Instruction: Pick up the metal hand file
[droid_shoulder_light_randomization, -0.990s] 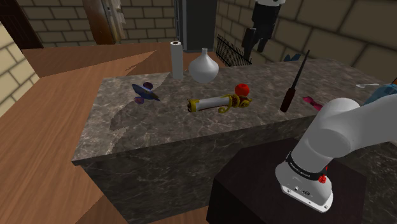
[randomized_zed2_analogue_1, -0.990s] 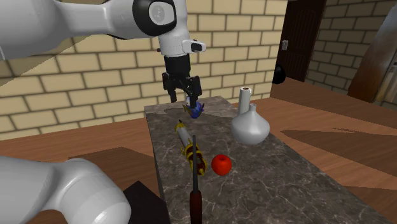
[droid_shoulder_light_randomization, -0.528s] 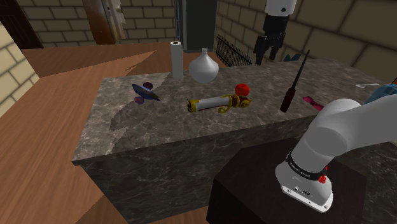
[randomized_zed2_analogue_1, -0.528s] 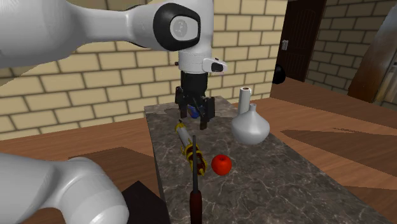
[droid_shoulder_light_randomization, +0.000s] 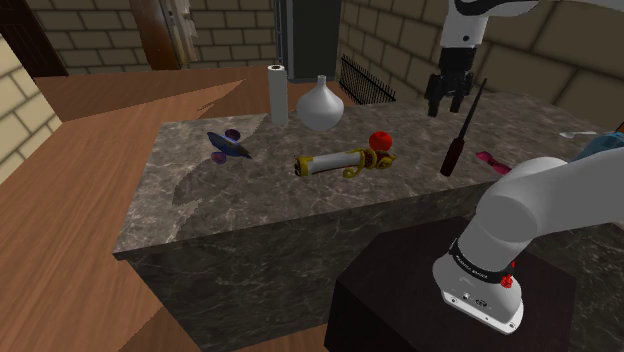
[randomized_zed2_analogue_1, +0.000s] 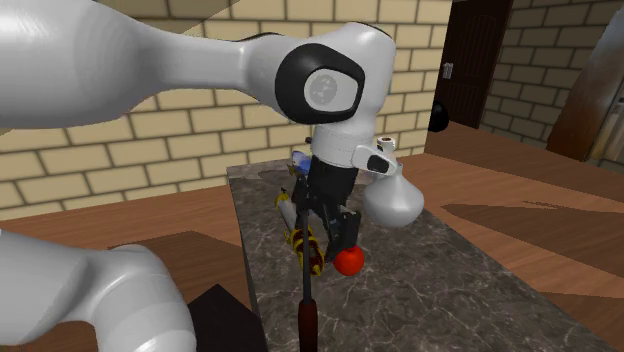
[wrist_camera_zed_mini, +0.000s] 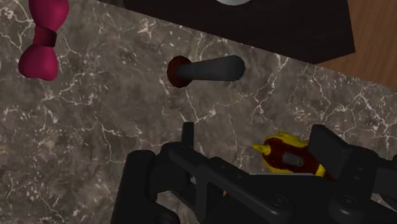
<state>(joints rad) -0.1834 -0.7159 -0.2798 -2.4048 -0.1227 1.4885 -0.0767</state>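
jaws apart, beside hand file (droid_shoulder_light_randomization: 463, 128) tip | file standing near counter (droid_shoulder_light_randomization: 300, 205) edge

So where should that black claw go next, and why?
Probably a short sideways shift, to bring the gripper directly over the hand file before lowering. In the wrist view the fingers stand open above the marble counter, and the file lies beyond them, not between them, untouched.

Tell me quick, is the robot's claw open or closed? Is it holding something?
Gripper: open, fingers apart, holding nothing.
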